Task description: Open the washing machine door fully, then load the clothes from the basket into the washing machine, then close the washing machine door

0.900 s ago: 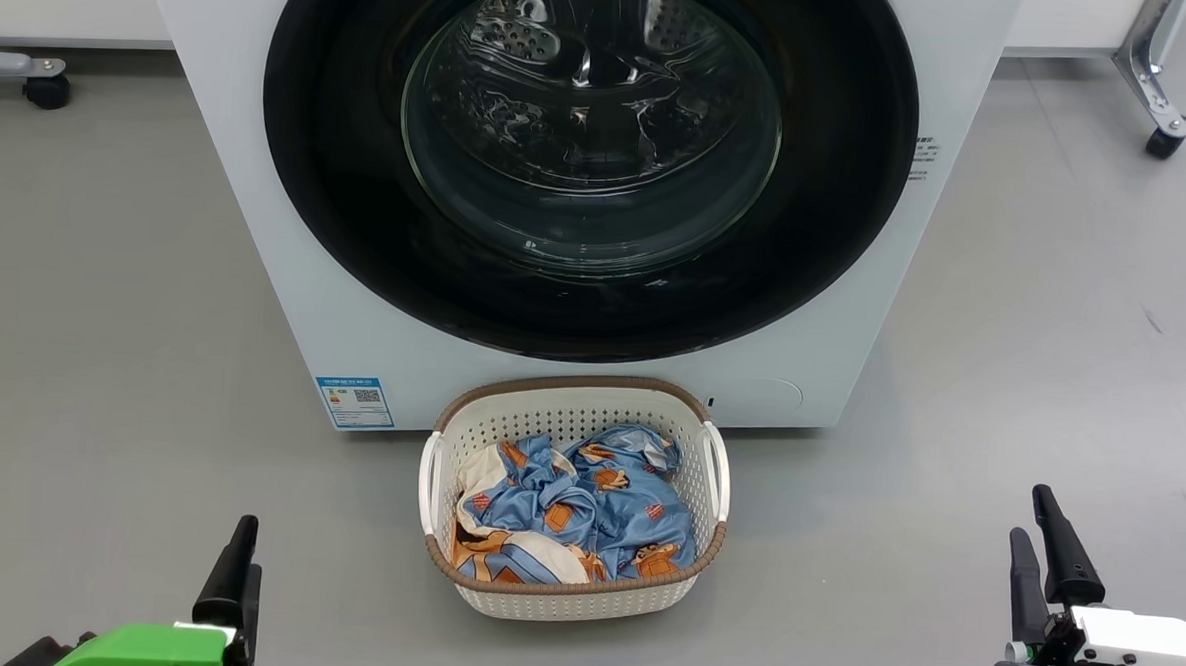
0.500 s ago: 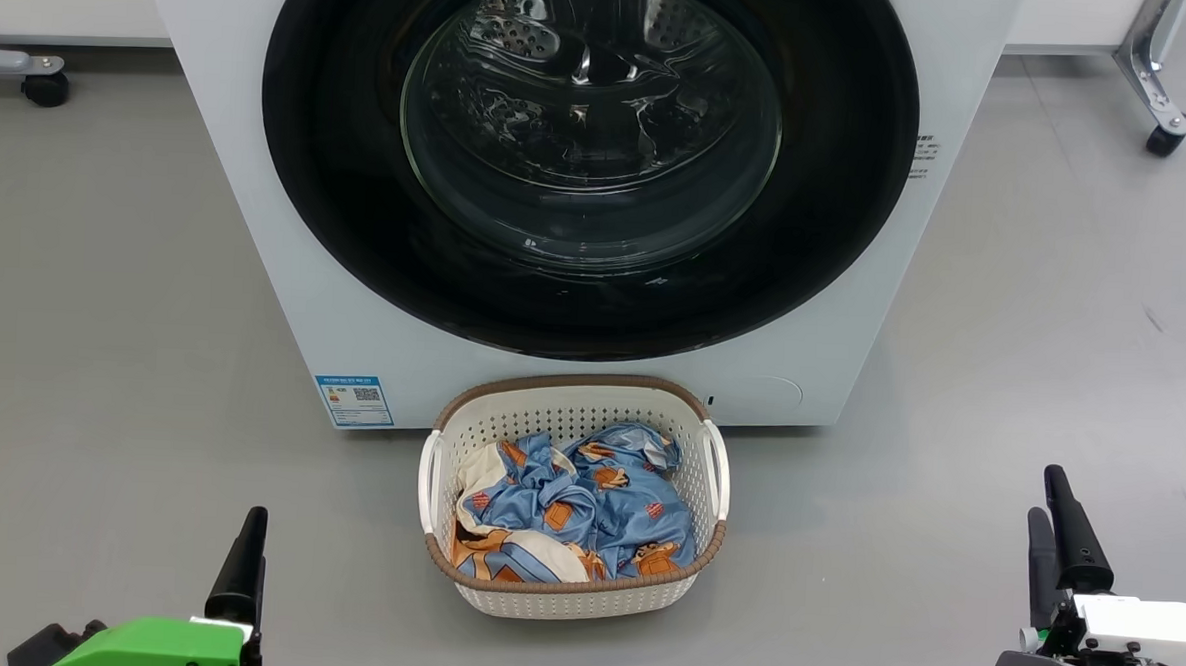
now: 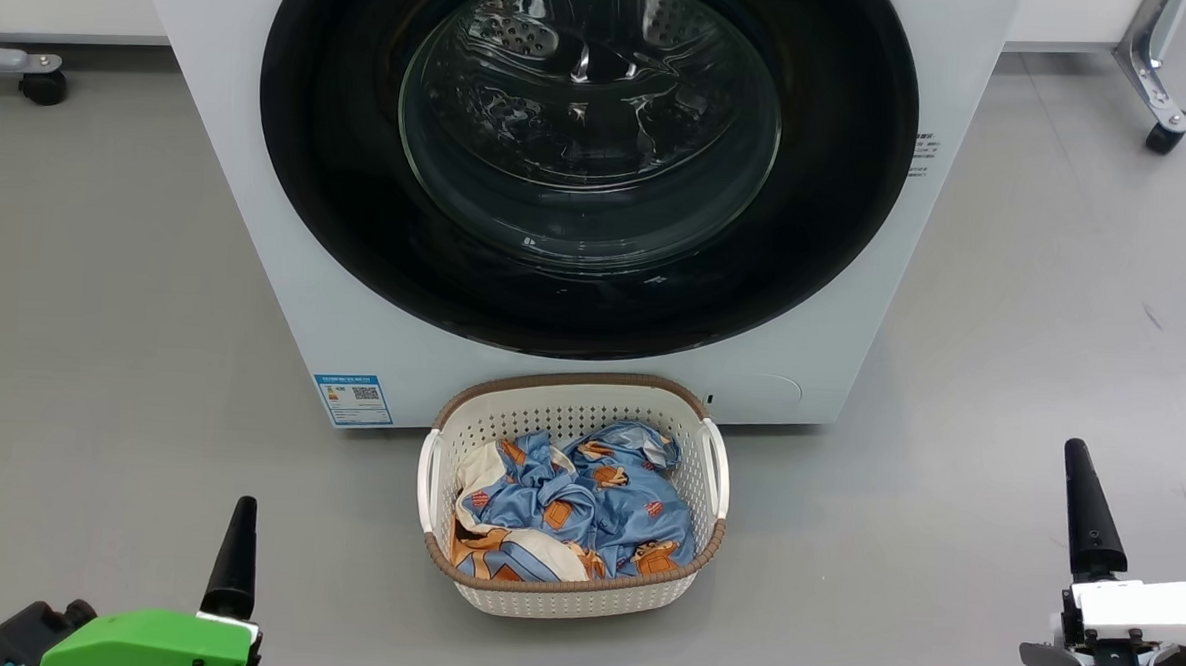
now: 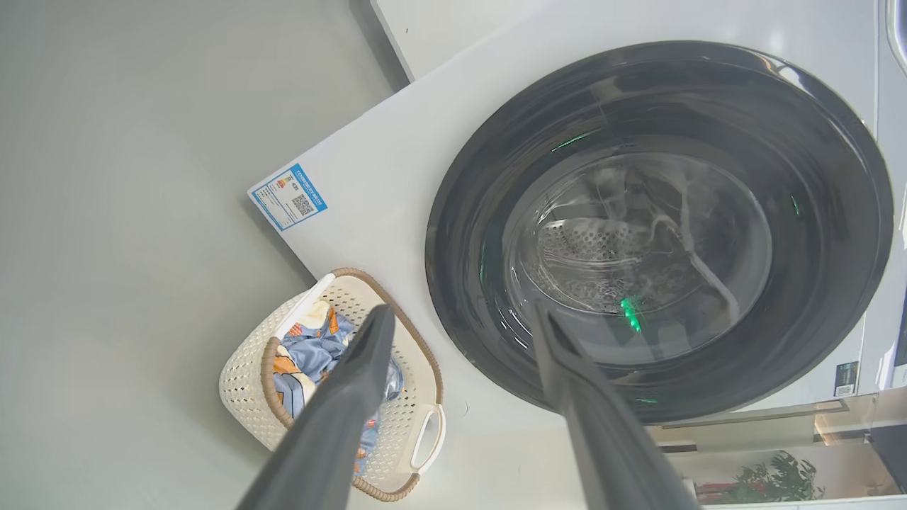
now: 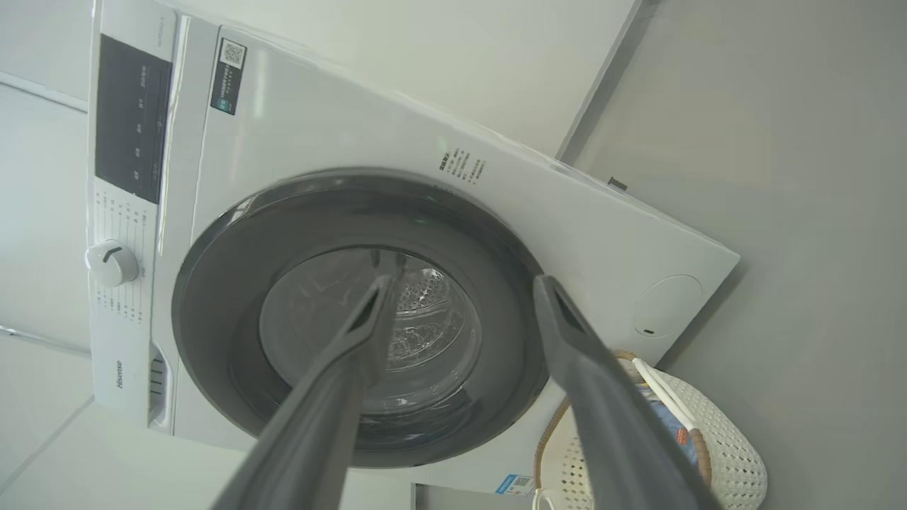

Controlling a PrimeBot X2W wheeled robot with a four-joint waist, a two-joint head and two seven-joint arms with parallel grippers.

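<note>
A big white front-loading washing machine [image 3: 258, 218] is seen standing on the grey floor [image 3: 104, 302]. Its large round door [image 3: 328, 211], with a wide glossy black rim and a bulging clear glass bowl, lies shut and flush against the white front. Through the glass a shiny perforated steel drum [image 3: 526, 35] can be made out. A blue label sticker [image 3: 354, 400] is stuck near the lower left corner of the front (left as the head view has it).

Just before the machine, below the door, a small cream-white perforated plastic basket [image 3: 561, 597] with a brown woven rim and two white side handles is set on the floor. Soft light-blue garments [image 3: 596, 503] printed with orange-brown figures, with a cream-white patch at the left, are heaped inside it.

The left gripper [image 3: 239, 528] is held low at the lower left of the head view, well apart from the basket. In the left wrist view its two long dark fingers [image 4: 340, 404] are seen spread wide, with nothing held between them. The right gripper [image 3: 1082, 484] is held at the lower right, likewise well apart from the basket. Its fingers [image 5: 602, 411] are spread just as wide in the right wrist view, and nothing is gripped.
</note>
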